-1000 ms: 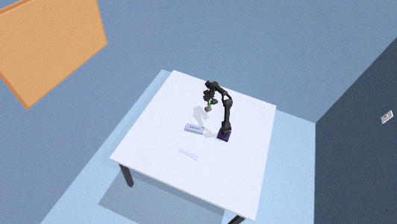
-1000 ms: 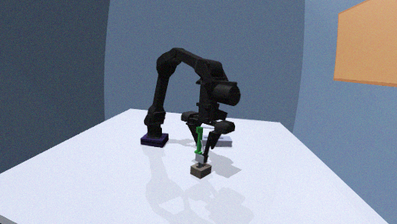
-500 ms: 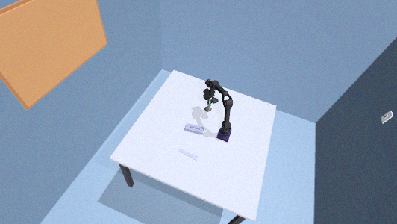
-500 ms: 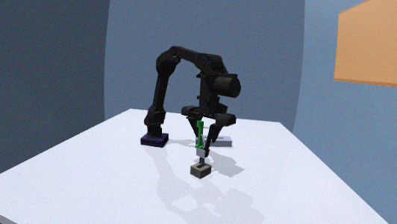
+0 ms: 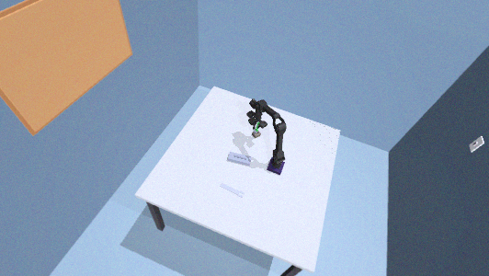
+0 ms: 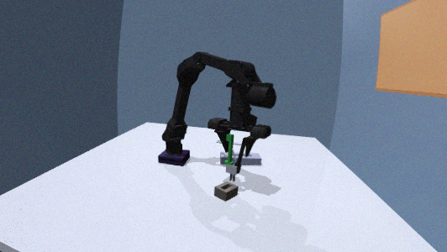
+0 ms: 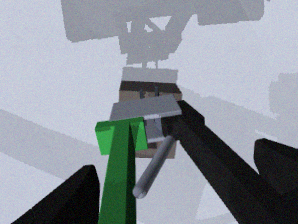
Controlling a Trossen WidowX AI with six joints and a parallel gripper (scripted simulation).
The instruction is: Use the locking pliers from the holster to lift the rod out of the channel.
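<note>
In the wrist view, the grey head [image 7: 145,107] of the pliers hides part of the brown block [image 7: 165,150], and the green handle [image 7: 117,175] runs off the bottom edge. From above, the pliers' jaws are too small for me to make out.

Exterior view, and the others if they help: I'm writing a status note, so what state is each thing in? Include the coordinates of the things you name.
End effector [image 5: 257,123] [image 6: 238,153] [image 7: 177,163]: closed on the pliers.
Pliers [image 5: 255,131] [image 6: 230,149] [image 7: 117,180]: raised, jaws down and apart, handles spread.
Channel block [image 5: 256,134] [image 6: 221,194] [image 7: 168,152]: on the table, slot upward.
Rod: cannot be made out.
</note>
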